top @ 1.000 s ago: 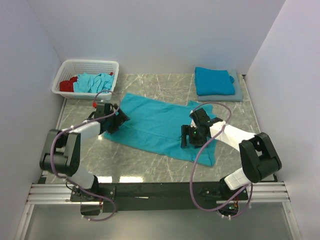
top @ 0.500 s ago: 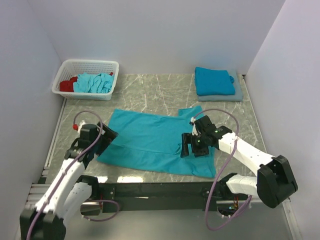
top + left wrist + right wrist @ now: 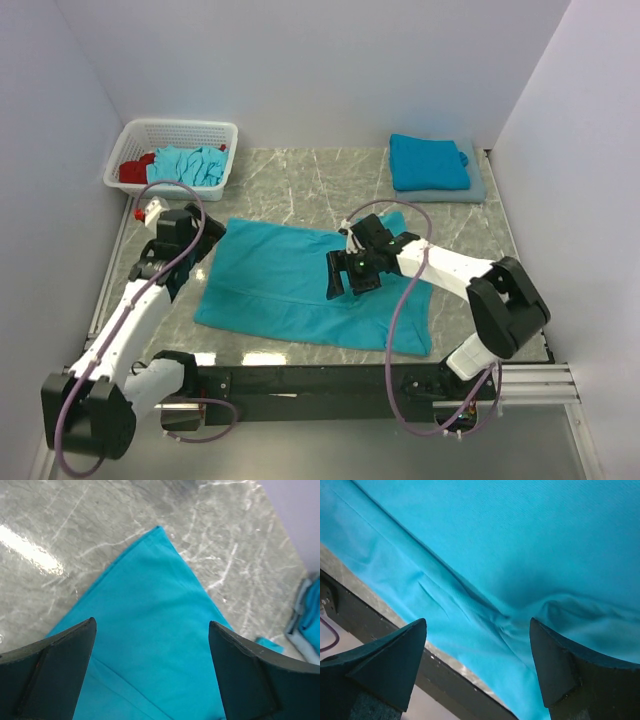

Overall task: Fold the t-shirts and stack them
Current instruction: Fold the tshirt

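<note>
Teal-blue cotton is seen in the middle of the grey marbled surface, where the spread t-shirt is laid out almost flat, with a long crease running along its near part. The left hand is held over the far left corner of the spread t-shirt. Its two fingers are opened wide, nothing is held between them, and the pointed corner of the cloth is seen ahead of them. The right hand is placed over the right half of the spread t-shirt. Its fingers are also set wide apart and no cloth is gripped. A small bunch of wrinkles is seen in the cloth under this hand, but whether the fingertips touch the cloth cannot be told. Beyond the far right corner of the spread t-shirt, only a narrow gap from it, a folded t-shirt of the same colour is stacked on a grey-blue folded piece. Beyond the far left corner of the spread t-shirt a white basket is standing, and in it a crumpled turquoise t-shirt is lying beside a red cloth.
</note>
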Motion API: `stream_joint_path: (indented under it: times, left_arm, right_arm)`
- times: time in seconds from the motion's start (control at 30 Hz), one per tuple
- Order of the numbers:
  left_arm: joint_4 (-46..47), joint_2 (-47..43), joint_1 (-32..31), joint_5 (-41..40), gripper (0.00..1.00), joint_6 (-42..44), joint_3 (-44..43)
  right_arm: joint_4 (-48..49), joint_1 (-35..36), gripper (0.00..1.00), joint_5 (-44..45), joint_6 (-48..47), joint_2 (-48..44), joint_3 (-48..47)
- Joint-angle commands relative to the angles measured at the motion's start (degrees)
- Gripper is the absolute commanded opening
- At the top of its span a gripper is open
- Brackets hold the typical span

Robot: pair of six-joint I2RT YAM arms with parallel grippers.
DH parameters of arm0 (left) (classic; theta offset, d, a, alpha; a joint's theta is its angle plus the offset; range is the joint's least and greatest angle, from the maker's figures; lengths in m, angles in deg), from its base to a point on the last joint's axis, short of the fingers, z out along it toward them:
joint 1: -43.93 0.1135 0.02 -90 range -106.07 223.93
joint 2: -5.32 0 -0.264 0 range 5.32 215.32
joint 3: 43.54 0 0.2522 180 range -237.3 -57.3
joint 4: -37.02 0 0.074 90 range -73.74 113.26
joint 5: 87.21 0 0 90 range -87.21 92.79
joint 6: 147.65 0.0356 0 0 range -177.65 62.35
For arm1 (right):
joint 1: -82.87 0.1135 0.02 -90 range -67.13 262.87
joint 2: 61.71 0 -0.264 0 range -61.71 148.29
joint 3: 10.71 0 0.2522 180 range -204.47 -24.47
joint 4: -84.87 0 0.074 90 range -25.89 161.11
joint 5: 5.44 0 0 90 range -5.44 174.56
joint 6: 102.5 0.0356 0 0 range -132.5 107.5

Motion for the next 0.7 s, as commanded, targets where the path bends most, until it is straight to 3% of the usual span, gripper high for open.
stream_joint_path:
  times: [0.0,0.33,0.5,0.67]
  left_arm:
    - [2.95,3.24,1.28,0.72,0.99,3.27,-2.91]
    - [7.79,8.43,3.04,6.53,0.99,4.67,-3.52]
    - [12.8,12.38,3.04,9.69,0.99,5.55,-4.04]
    - [10.88,24.85,2.43,11.54,0.99,8.62,-12.02]
  right_arm:
    - [3.13,1.38,0.9,1.0,0.72,3.1,-3.51]
    - [5.24,1.65,0.9,3.1,-0.77,8.82,-9.31]
    - [5.15,0.16,0.91,9.16,-1.13,4.45,-12.92]
    - [5.76,-5.73,0.91,13.47,0.63,-0.22,-11.08]
